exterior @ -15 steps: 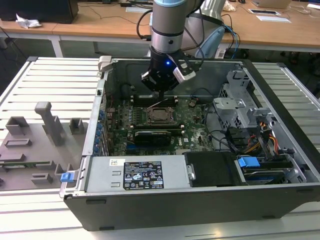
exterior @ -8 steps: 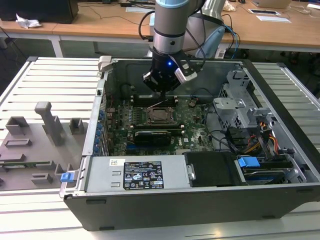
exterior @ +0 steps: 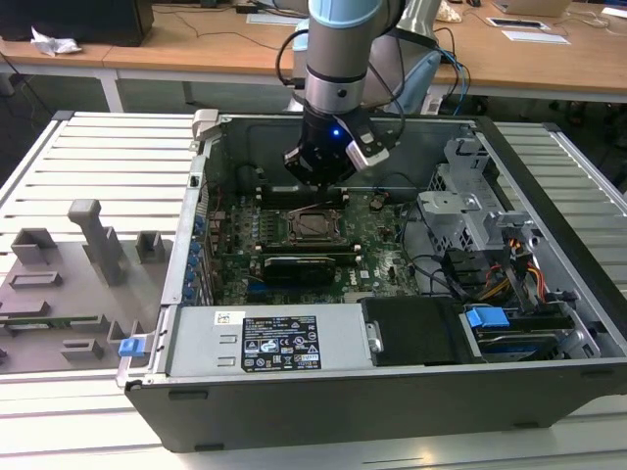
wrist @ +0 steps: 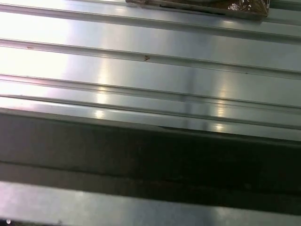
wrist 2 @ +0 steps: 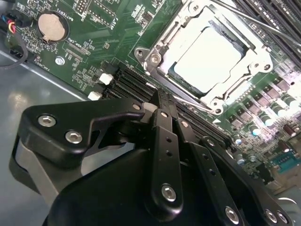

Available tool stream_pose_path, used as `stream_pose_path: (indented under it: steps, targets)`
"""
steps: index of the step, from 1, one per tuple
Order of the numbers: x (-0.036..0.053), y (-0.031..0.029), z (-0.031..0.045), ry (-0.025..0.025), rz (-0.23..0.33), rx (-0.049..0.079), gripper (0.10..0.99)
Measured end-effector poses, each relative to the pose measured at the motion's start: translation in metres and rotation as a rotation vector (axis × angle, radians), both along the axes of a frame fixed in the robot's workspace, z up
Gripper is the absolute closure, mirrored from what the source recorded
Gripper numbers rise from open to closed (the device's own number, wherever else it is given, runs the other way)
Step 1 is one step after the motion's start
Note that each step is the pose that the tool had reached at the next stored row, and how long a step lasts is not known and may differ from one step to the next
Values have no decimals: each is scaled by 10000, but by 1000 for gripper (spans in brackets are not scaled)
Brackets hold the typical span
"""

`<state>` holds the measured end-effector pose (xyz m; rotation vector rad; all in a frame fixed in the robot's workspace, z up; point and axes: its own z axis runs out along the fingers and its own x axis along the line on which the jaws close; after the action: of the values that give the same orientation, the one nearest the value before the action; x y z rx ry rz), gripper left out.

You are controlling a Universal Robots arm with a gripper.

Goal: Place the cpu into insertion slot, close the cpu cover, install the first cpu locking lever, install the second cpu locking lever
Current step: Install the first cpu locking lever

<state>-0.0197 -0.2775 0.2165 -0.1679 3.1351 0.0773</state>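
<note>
The cpu (wrist 2: 210, 59) sits flat in the insertion slot (wrist 2: 244, 44), its pale metal face showing through the window of the cpu cover (wrist 2: 162, 59), which lies down over it. A thin locking lever (wrist 2: 186, 100) runs along the socket edge nearest the gripper, and another thin rod (wrist 2: 263, 23) crosses at the far side; whether either is hooked under its catch is hard to tell.

The gripper (wrist 2: 160, 101) hangs just beside the socket, over the memory slots (wrist 2: 129, 84), its fingers pressed together with nothing between them. In the exterior view the gripper (exterior: 318, 186) hovers low inside the open computer case (exterior: 549, 377), right above the socket on the green motherboard (exterior: 377, 250), and the case rests on a slatted metal surface (exterior: 108, 162).

The risk, as I judge it: a lever is a thin, springy wire, so a push slightly off line could let it slip off the fingertips and snap back. Pressing too far sideways could scrape the memory slots or the small parts around the socket.
</note>
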Motion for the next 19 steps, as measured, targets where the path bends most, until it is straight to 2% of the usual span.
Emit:
stream_pose_path:
  steps: [10,19]
  targets:
    - [8,0,-97,0,-4,-8,980]
    - [12,2,-108,0,-3,-48,980]
